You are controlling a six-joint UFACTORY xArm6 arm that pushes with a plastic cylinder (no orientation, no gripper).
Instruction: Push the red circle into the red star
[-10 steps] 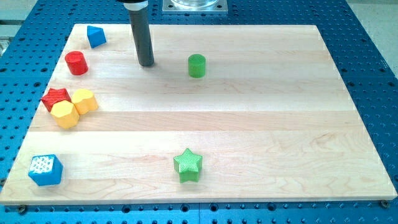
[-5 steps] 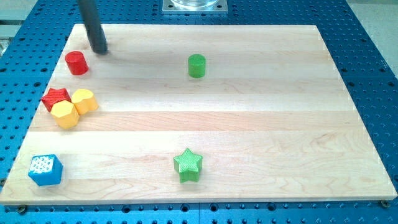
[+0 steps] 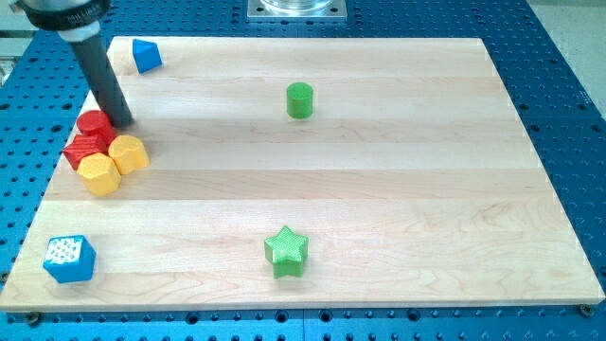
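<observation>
Camera view: my tip (image 3: 120, 121) is set against the red plastic circle (image 3: 93, 123), which is pressed onto the red plastic star (image 3: 85, 150) on the wooden tabletop (image 3: 379, 189); no pincer is seen.

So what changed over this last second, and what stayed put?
My tip swept from mid-board to the view's left, then down beside the red circle, which slid toward the view's bottom against the red star. The other blocks stayed put.

Wooden board (image 3: 398, 170) with coloured blocks
</observation>
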